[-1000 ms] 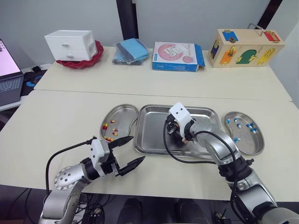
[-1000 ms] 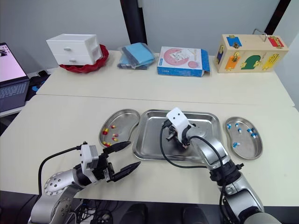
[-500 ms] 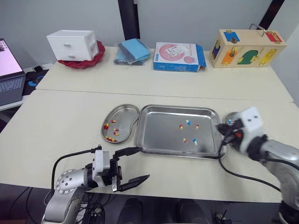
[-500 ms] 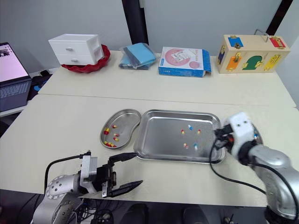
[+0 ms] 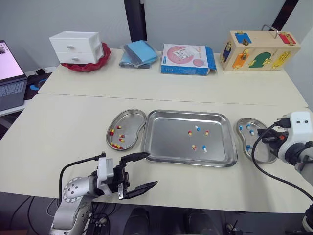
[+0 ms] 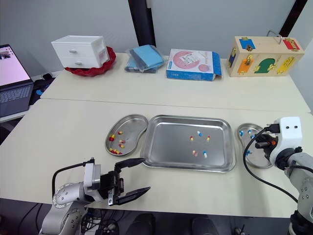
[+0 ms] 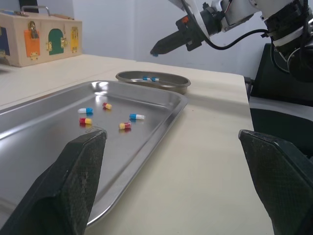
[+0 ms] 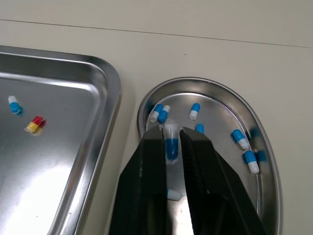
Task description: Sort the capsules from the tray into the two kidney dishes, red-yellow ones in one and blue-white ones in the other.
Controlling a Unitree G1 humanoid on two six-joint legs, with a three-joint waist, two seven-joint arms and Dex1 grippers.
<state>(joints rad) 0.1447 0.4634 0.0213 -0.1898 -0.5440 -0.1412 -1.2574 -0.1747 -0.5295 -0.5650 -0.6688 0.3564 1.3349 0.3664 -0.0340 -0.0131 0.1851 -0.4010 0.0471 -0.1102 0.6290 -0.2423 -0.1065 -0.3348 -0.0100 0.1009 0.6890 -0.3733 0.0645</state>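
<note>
Five loose capsules lie in the tray (image 5: 166,139), in its right half: three red-yellow capsules (image 5: 190,132) and two blue-white capsules (image 5: 204,149), all apart from each other. The tray stands in the middle of the near table, between the two kidney dishes.

I see the right gripper (image 8: 171,130) hanging over the right kidney dish (image 8: 222,98), above the side of the dish nearest to the tray. Its two fingers are pressed onto one held capsule (image 8: 171,148), a blue-white one, which stands upright between the tips. Under it, several blue-white ones (image 8: 194,111) already lie scattered on the bottom of this dish. From the left wrist view I can also tell that the gripper is above the dish and does not touch it.

The left kidney dish (image 5: 131,121) touches, or almost touches, the left edge of the tray, and it contains several red-yellow ones (image 5: 111,132), most of them along its left wall.

The left gripper (image 5: 152,169) is low at the near edge of the table, just in front of the near left corner of the tray. Its fingers are spread wide and nothing is between them.

On the far table there are a white drawer box (image 5: 75,46), a blue-pink carton (image 5: 187,59) and a wooden latch box (image 5: 257,50).
</note>
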